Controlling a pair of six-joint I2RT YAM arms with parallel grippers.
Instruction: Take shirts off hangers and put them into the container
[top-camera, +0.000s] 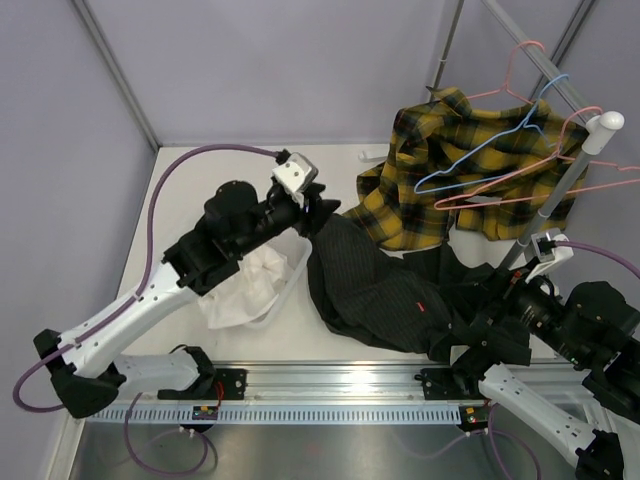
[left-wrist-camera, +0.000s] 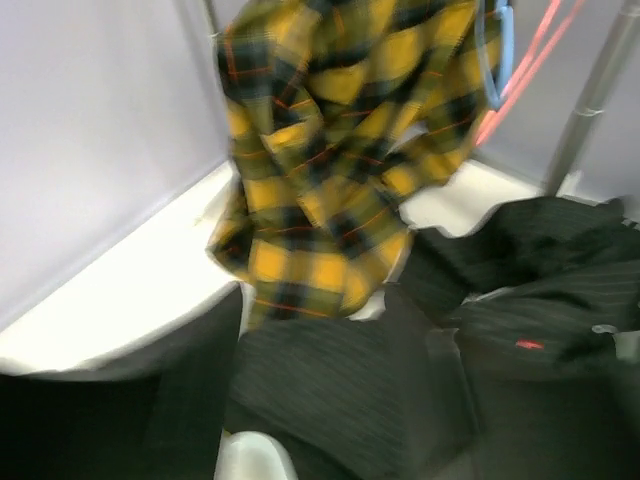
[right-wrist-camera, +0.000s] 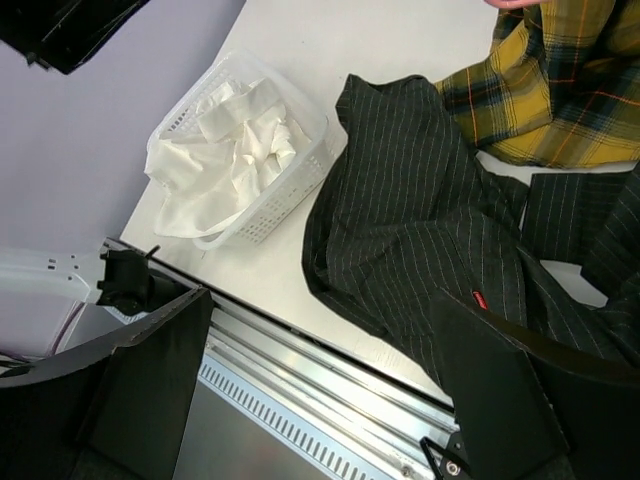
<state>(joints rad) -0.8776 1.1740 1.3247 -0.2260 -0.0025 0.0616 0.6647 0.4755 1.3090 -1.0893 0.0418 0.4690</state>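
The black pinstriped shirt (top-camera: 370, 285) (right-wrist-camera: 420, 210) lies crumpled on the table, off any hanger. Its upper edge sits under my left gripper (top-camera: 318, 215) (left-wrist-camera: 330, 420), whose jaws stand apart over the cloth (left-wrist-camera: 340, 380) without pinching it; that view is blurred. The white shirt (top-camera: 250, 285) (right-wrist-camera: 230, 150) fills the container (top-camera: 300, 265) (right-wrist-camera: 260, 215). The yellow plaid shirt (top-camera: 450, 190) (left-wrist-camera: 330, 150) (right-wrist-camera: 560, 90) hangs from the rear pink hanger. My right gripper (top-camera: 480, 340) (right-wrist-camera: 320, 400) is wide open and empty by the shirt's near edge.
A grey pole with a round knob (top-camera: 570, 180) (left-wrist-camera: 590, 100) carries the hangers at the back right. A metal rail (top-camera: 330, 380) (right-wrist-camera: 330, 390) runs along the table's near edge. Grey walls close the left and back sides.
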